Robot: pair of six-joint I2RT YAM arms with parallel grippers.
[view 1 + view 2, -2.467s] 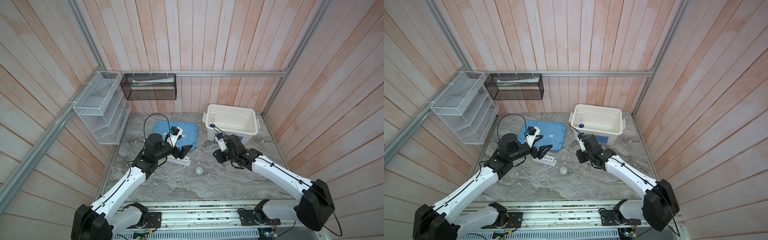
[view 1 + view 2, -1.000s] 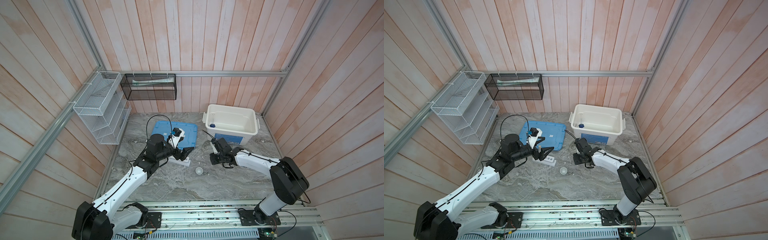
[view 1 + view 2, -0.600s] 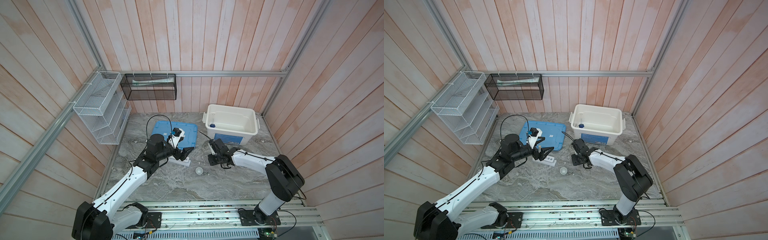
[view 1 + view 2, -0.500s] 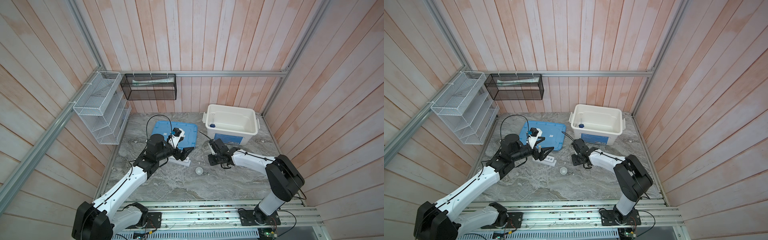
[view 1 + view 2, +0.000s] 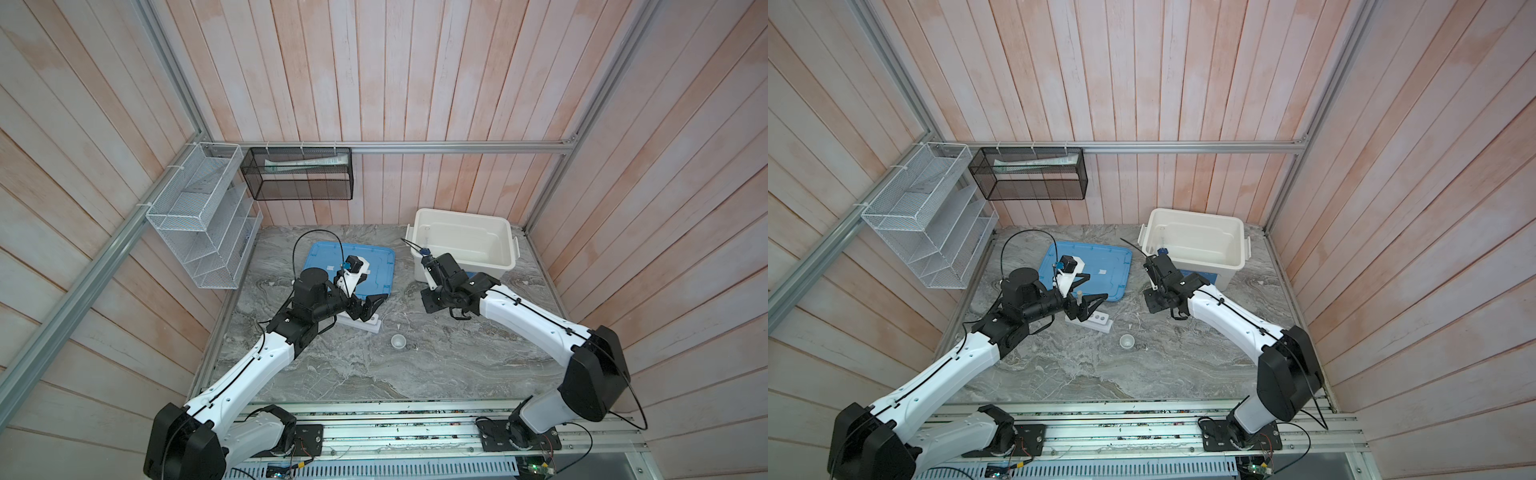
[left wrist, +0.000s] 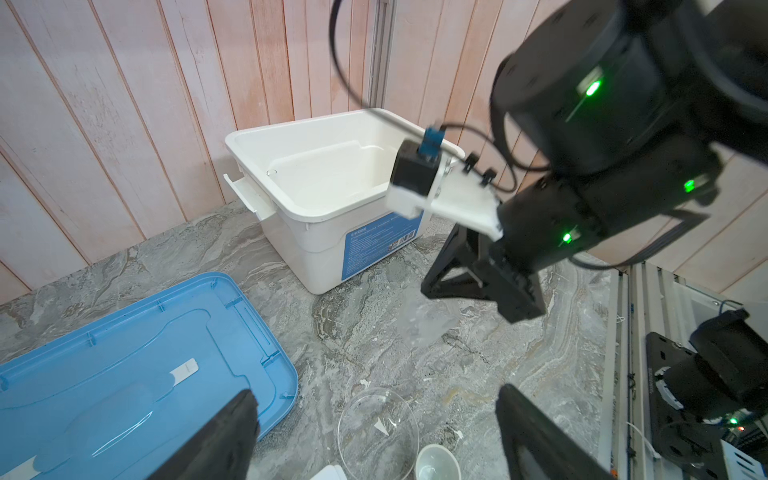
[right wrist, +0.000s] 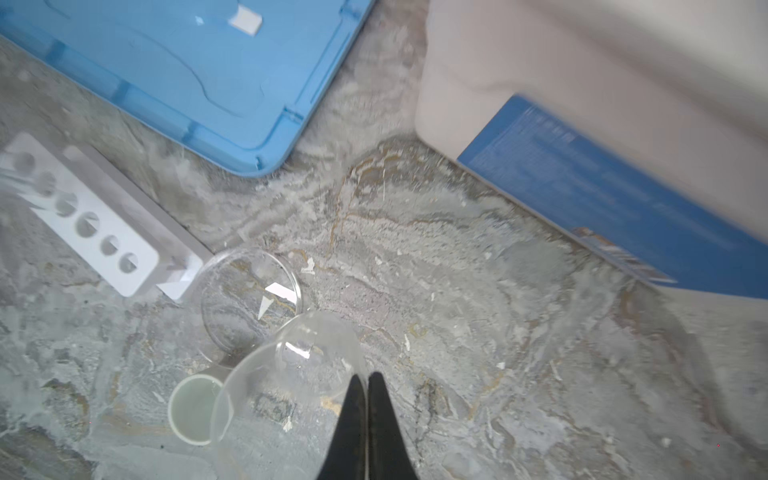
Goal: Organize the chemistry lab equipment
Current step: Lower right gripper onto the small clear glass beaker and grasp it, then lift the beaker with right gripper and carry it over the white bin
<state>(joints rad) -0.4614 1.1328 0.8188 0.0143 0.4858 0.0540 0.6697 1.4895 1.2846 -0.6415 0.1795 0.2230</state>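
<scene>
Right gripper (image 7: pixel 368 380): the black fingers are pressing fully together and pinching what looks like the rim of a clear round glass dish (image 7: pixel 299 357). The dish is tilting up off the grey marbled tabletop (image 7: pixel 457 332). The rim is blurring at the fingertips, so the hold is probable, not certain.

A second clear flat dish (image 7: pixel 249 299) is lying flat just beside the tilted one, near the end of the white six-hole rack (image 7: pixel 95 228). The small white round dish (image 7: pixel 193 409) is sitting next to both, partly showing through the tilted glass.

Left gripper (image 6: pixel 376 395): the jaws are standing wide apart and gripping nothing. In both top views it is hovering over the rack.

The rack is resting on the tabletop between the blue rectangular plastic lid (image 5: pixel 378 266) and the small white round dish. The large white plastic bin (image 5: pixel 457 212) is standing at the back right, apart from the dishes.
</scene>
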